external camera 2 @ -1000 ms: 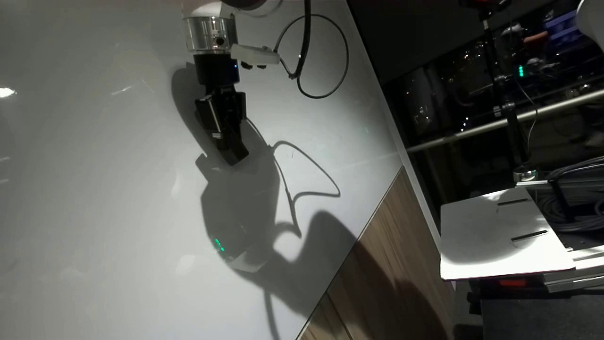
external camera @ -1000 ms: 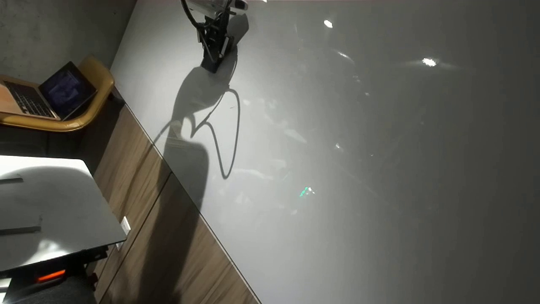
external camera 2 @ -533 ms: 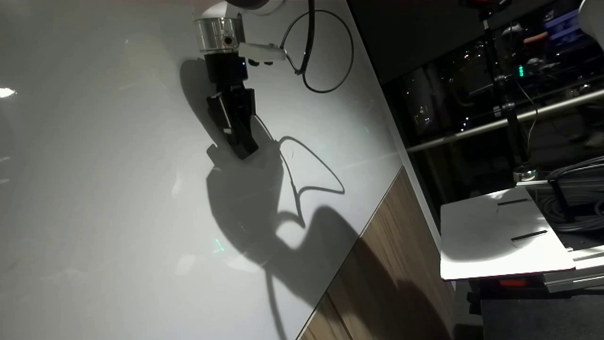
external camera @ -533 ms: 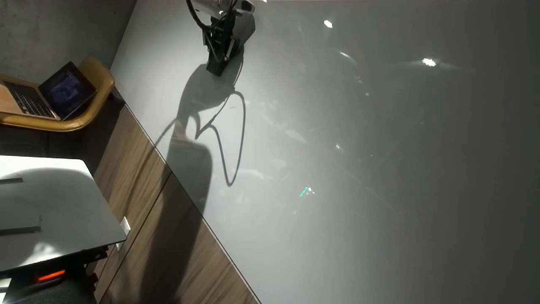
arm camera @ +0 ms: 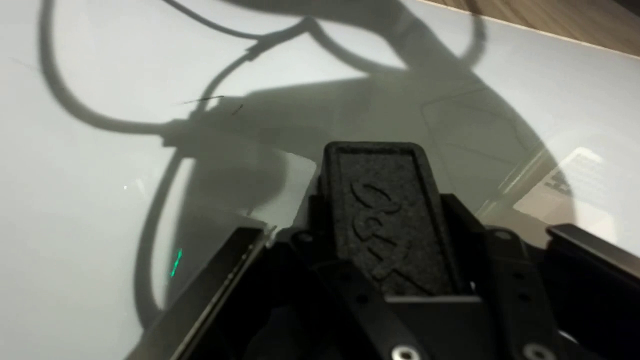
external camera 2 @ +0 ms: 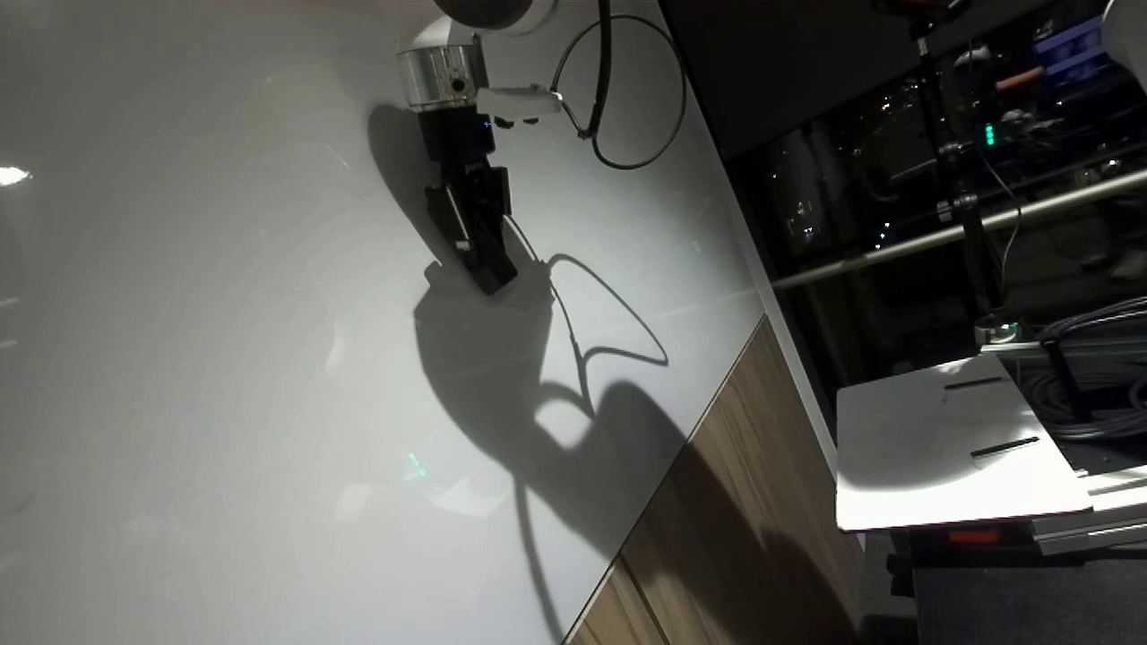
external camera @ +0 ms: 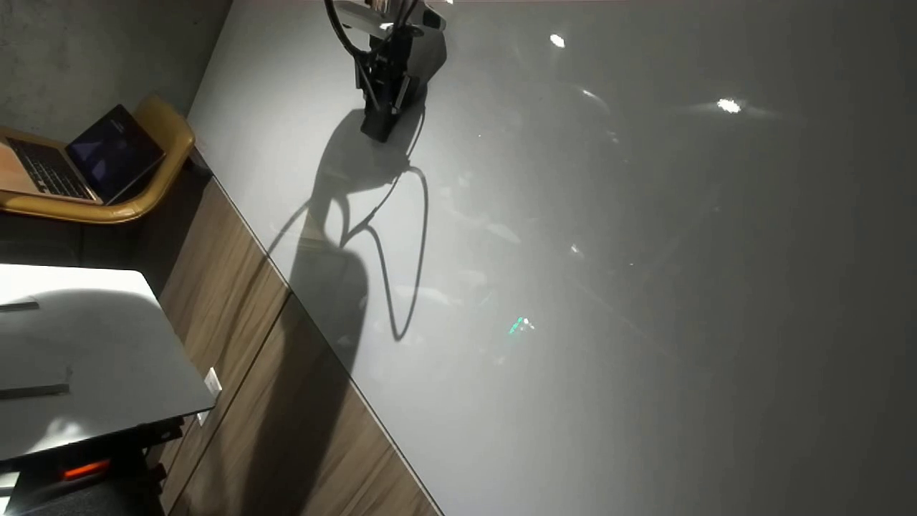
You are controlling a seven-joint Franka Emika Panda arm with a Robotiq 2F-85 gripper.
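Wrist view: a black block (arm camera: 385,220) sits lengthwise between the fingers (arm camera: 462,217), gripped by its sides. Its end juts past their tips, before a glossy white surface (arm camera: 75,200).

Block (arm camera: 389,220) in hand (external camera 2: 484,236) before board (external camera: 616,222)

A laptop (external camera: 64,168) is sitting open on a yellow chair (external camera: 168,125) — its screen (external camera: 114,154) is looking dark blue. Brown wood (external camera: 286,401) is showing close by. In an exterior view, looped cables (external camera 2: 1107,417) are lying near a flat, pale board (external camera 2: 936,443) with two dark lines (external camera 2: 1004,447) — and a long rail (external camera 2: 1039,207) is crossing a thin black pole (external camera 2: 957,170).
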